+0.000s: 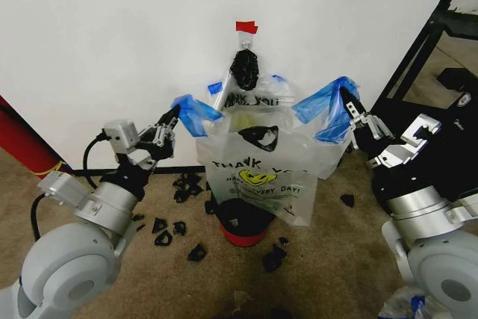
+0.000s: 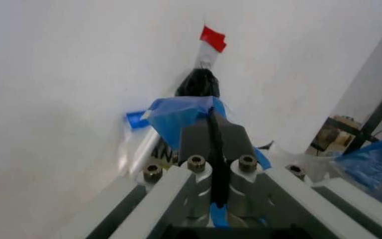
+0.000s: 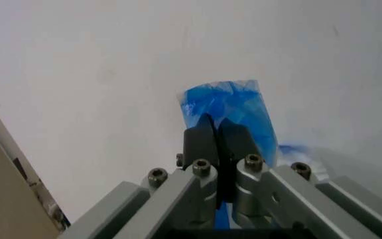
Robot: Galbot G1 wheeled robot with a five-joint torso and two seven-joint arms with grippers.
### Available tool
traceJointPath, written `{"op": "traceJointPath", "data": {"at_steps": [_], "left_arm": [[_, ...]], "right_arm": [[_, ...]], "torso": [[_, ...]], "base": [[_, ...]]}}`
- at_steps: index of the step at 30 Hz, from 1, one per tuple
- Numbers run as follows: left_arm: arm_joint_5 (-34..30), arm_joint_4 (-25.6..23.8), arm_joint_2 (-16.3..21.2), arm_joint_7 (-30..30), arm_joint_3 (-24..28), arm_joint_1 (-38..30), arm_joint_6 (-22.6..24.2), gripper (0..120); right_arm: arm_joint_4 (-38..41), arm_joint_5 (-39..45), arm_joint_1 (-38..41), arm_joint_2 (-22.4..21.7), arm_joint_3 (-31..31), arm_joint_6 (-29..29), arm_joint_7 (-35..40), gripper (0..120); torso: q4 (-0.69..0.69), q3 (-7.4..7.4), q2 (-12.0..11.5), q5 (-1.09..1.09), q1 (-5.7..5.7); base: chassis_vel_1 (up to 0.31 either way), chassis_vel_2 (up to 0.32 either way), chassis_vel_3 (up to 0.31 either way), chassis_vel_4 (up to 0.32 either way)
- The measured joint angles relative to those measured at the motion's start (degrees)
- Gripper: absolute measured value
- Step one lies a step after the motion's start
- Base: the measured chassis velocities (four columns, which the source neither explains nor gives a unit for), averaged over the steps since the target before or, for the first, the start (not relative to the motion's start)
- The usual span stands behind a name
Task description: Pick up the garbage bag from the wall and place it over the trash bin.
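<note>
Bag vs bin: garbage bag (image 1: 258,173) hangs stretched mid-frame, mouth above trash bin (image 1: 243,231).
Left gripper (image 1: 173,115): jaws clamp left handle.
Right gripper (image 1: 349,102): jaws clamp right handle.

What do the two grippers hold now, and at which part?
Both hold the garbage bag by its blue handle loops: left gripper on one loop, right gripper on the other, jaws shut.
</note>
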Motion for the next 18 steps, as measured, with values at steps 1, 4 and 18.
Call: {"op": "traceJointPath", "data": {"at_steps": [1,4,18], "left_arm": [[1.3,0.0,-0.6,0.2,0.8,0.3,-0.2,0],[3.8,0.0,-1.6,0.8,2.0,0.5,-0.7,0],[5.3,2.2,-5.8,0.9,6.2,-3.4,-2.5,0]], "right_arm": [[0.0,-1.1,-0.3,0.5,-0.6,0.3,-0.2,0],[-0.9,-2.9,-0.6,1.8,-2.0,0.9,-0.7,0],[-10.0,-5.6,6.2,4.5,-6.5,1.8,-1.3,0]], "torso": [[0.01,0.00,0.0,0.00,0.00],[0.00,-0.01,0.0,0.00,0.00],[0.01,0.00,0.0,0.01,0.00]], "base": [[0.000,0.000,0.000,0.000],[0.000,0.000,0.000,0.000],[0.000,0.000,0.000,0.000]]}}
